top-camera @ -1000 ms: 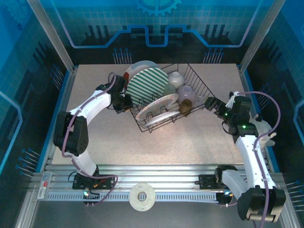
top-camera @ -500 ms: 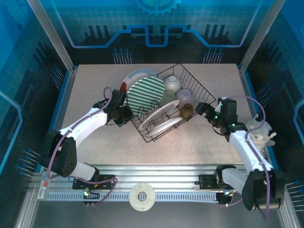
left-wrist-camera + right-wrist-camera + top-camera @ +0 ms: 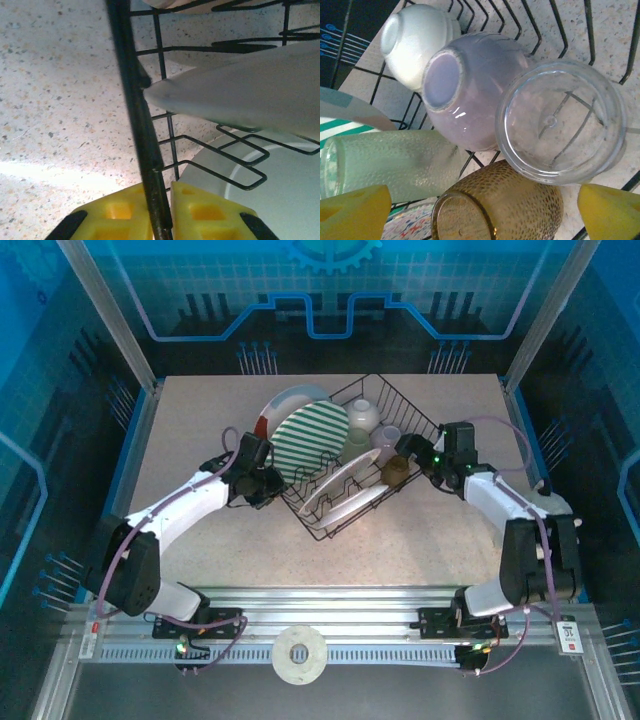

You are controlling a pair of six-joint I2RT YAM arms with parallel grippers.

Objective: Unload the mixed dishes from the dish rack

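We see the dish rack (image 3: 131, 90) sitting askew mid-table (image 3: 200, 420), loaded with plates, bowls and cups, our left claw (image 3: 160, 210) pinched narrow around its left rim wire and our right claw (image 3: 482, 210) spread wide just above the brown cup (image 3: 505, 205) at its right end

Brown cup (image 3: 497, 205) sits between the wide-spread right jaws; ahead, clear cup (image 3: 560, 122), lilac bowl (image 3: 470, 90) and frosted cup (image 3: 385, 160) crowd together. Left jaws pinch the dish rack (image 3: 132, 100) rim wire: bare counter (image 3: 55, 100) lies open to their left, and a plate (image 3: 250, 95) blocks their right.
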